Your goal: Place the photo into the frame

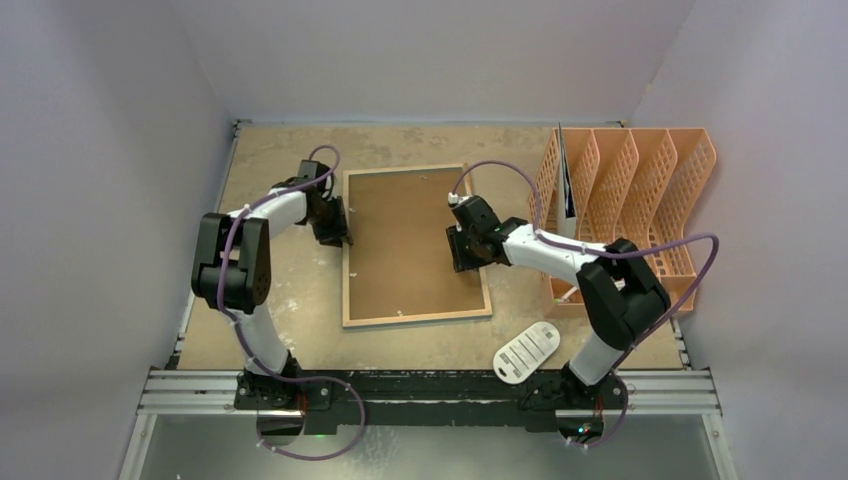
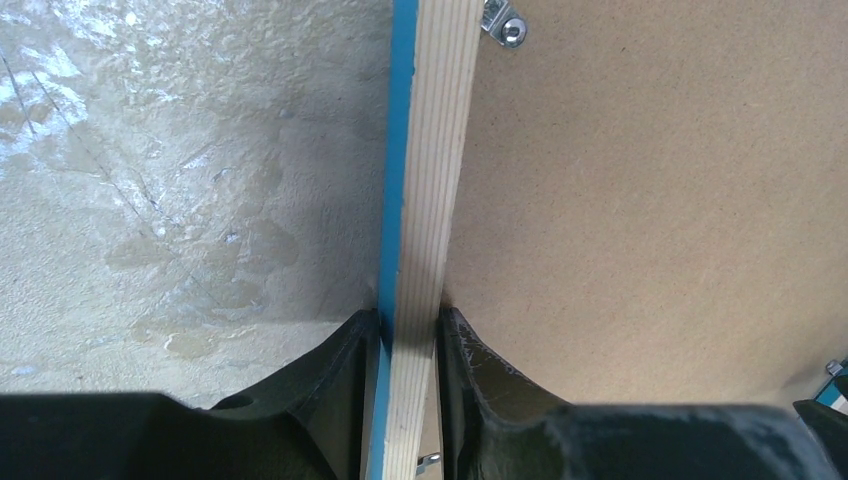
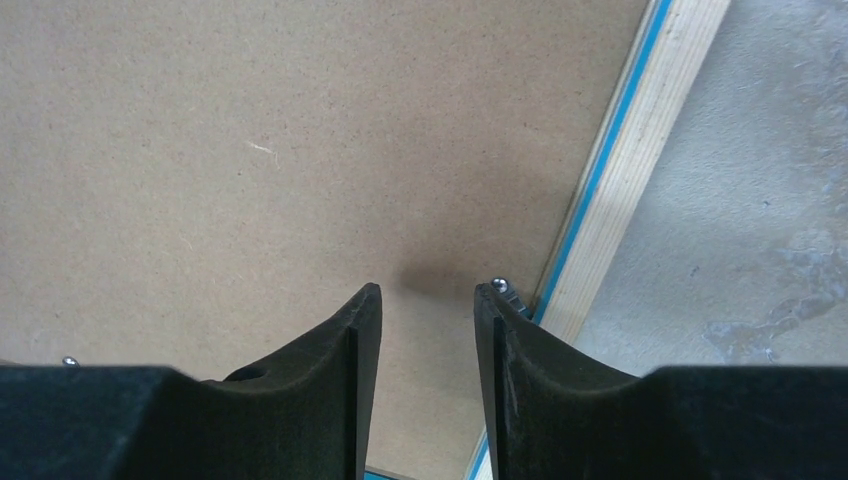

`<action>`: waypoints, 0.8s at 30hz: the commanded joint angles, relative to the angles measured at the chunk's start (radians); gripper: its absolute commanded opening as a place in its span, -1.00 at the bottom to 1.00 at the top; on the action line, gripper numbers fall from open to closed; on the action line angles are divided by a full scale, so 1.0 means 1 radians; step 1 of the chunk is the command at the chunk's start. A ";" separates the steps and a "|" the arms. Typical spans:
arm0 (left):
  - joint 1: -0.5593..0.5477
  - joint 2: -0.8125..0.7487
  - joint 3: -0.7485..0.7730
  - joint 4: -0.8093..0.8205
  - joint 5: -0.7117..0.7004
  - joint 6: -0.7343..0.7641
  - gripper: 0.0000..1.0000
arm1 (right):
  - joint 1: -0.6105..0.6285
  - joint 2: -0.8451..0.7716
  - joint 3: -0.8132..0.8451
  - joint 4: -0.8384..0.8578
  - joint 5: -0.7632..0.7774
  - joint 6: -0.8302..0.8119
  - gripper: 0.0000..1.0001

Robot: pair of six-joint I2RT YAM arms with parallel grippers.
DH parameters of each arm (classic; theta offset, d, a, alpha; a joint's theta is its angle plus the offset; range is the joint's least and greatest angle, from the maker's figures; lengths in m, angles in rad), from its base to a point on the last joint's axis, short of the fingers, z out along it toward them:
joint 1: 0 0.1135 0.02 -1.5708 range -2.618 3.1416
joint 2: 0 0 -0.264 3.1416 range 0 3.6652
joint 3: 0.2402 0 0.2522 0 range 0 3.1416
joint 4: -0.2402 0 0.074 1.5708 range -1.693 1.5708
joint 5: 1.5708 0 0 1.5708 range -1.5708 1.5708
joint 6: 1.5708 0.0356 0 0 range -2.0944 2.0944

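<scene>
Nearest the arm bases, a white oval card [image 1: 527, 350] lies on the table [image 1: 310, 320]. Beyond it the frame [image 1: 417, 317] lies face down mid-table, wood side up, with a brown backing board [image 1: 405, 240] set inside it. The left gripper [image 2: 410, 318] clamps the frame's left rail, one finger on each side. The right gripper [image 3: 427, 295] is parted over the board just inside the right rail, holding nothing, beside a small metal clip [image 3: 500, 290]. Far right stands an orange rack [image 1: 650, 180], with a thin sheet [image 1: 566, 180] upright in its leftmost slot.
</scene>
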 commanded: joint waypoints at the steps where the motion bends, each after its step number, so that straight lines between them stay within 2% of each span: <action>1: 0.025 0.068 -0.015 -0.033 -0.163 0.037 -0.46 | -0.002 0.018 0.011 -0.014 -0.042 -0.030 -0.19; 9: 0.025 0.077 -0.019 -0.033 -0.163 0.042 -0.56 | -0.001 0.040 0.009 -0.053 -0.021 -0.046 -0.33; 14: 0.025 0.079 -0.018 -0.037 -0.167 0.064 -0.61 | -0.002 0.092 0.020 -0.129 0.039 0.013 -0.41; 19: 0.025 0.078 -0.014 -0.052 -0.199 0.086 -0.64 | -0.003 0.109 0.048 -0.177 0.100 0.038 -0.43; 24: 0.025 0.087 -0.012 -0.050 -0.202 0.088 -0.66 | -0.002 0.079 0.057 -0.208 0.082 0.030 -0.41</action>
